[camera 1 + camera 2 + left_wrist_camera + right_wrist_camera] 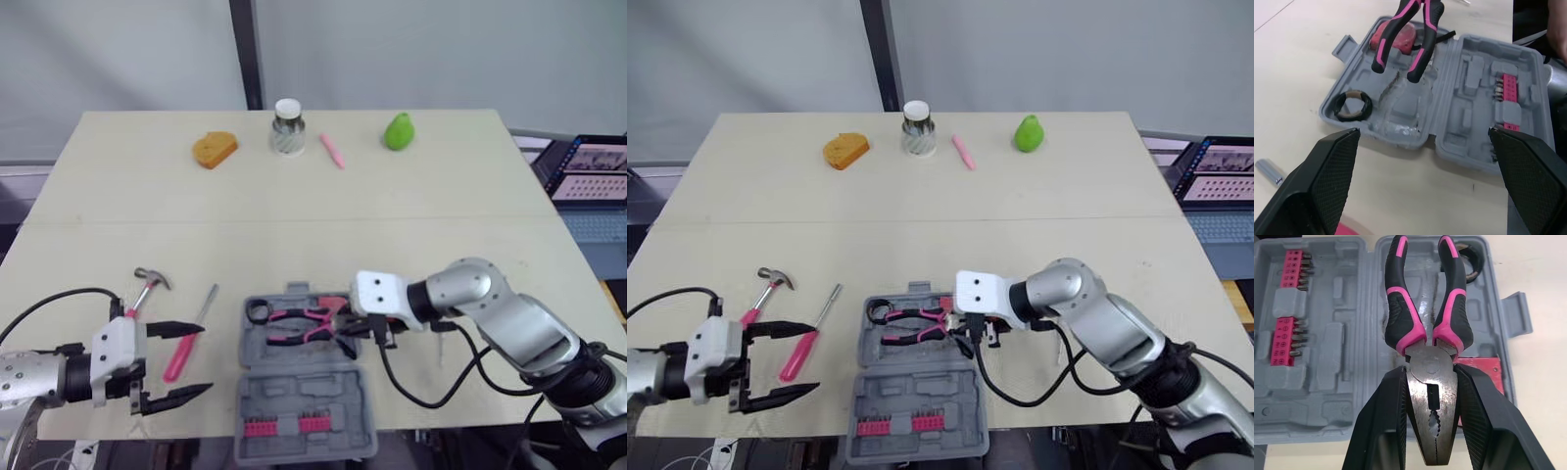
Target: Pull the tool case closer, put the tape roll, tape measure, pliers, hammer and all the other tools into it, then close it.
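The grey tool case (304, 392) lies open at the table's front middle, with pink bits (284, 423) in its near half. A black tape roll (1353, 105) and a red tape measure (1396, 36) sit in its far half. My right gripper (1430, 377) is shut on the pink-and-black pliers (1425, 333), holding them just over that far half by the metal head. My left gripper (204, 357) stands open at the front left, with nothing between its fingers. The pink-handled screwdriver (181, 354) lies by it, and the hammer (147, 287) lies a little farther back.
Along the far edge sit an orange bread-like piece (214, 149), a white-capped jar (287, 127), a pink marker (332, 151) and a green pear (399, 130). A small metal piece (438, 348) lies right of the case. A laptop (588, 171) sits off the table's right.
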Tool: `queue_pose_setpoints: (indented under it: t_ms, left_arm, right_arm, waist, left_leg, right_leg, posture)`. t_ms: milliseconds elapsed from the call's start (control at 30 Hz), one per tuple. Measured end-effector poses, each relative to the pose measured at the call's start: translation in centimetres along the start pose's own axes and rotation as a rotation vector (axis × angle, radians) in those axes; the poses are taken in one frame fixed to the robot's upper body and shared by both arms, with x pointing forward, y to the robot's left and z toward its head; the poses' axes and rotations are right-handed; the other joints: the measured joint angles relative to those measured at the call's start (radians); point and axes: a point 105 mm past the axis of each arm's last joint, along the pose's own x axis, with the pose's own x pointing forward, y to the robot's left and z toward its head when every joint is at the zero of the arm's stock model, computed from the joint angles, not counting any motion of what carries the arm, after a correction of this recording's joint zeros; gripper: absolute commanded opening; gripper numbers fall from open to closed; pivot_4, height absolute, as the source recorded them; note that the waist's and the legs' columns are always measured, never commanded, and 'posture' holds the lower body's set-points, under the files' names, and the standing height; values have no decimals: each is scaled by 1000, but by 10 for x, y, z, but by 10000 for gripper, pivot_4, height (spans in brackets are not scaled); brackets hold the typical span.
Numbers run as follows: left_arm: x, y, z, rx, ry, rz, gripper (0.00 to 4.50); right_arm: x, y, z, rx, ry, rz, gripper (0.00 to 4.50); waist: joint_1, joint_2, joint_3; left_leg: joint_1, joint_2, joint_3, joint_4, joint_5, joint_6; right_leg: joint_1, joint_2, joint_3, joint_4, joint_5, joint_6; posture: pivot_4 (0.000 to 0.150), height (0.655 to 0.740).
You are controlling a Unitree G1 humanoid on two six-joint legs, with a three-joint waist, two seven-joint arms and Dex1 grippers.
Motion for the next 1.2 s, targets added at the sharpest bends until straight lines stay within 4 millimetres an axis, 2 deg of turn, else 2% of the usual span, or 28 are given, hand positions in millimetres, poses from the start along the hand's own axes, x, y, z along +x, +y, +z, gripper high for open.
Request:
queue_pose_setpoints:
  t_ms: [100, 567, 1200]
  left_arm:
    - [0, -8, -5, 2, -1, 3, 45000]
    - [-2, -21, -11, 21, -22, 34, 45000]
    - [8, -14, -7, 16, -63, 71, 45000]
  right_arm:
    - [7, 4, 1, 3, 6, 14, 9656]
    - [30, 6, 9, -31, 23, 1, 9656]
    - [45, 3, 1, -21, 55, -1, 9656]
  waist:
    - [-1, 0, 0]
    - [-2, 0, 0]
    - [-3, 0, 0]
  left_leg:
    - [0, 0, 0, 0, 0, 0]
    - [0, 0, 0, 0, 0, 0]
    - [0, 0, 0, 0, 0, 0]
  right_leg:
    - [0, 0, 0, 0, 0, 0]
    - [0, 0, 0, -5, 0, 0]
    - [0, 0, 0, -4, 0, 0]
  posture:
    - [1500, 7400]
    - [1500, 7400]
    - [1500, 7400]
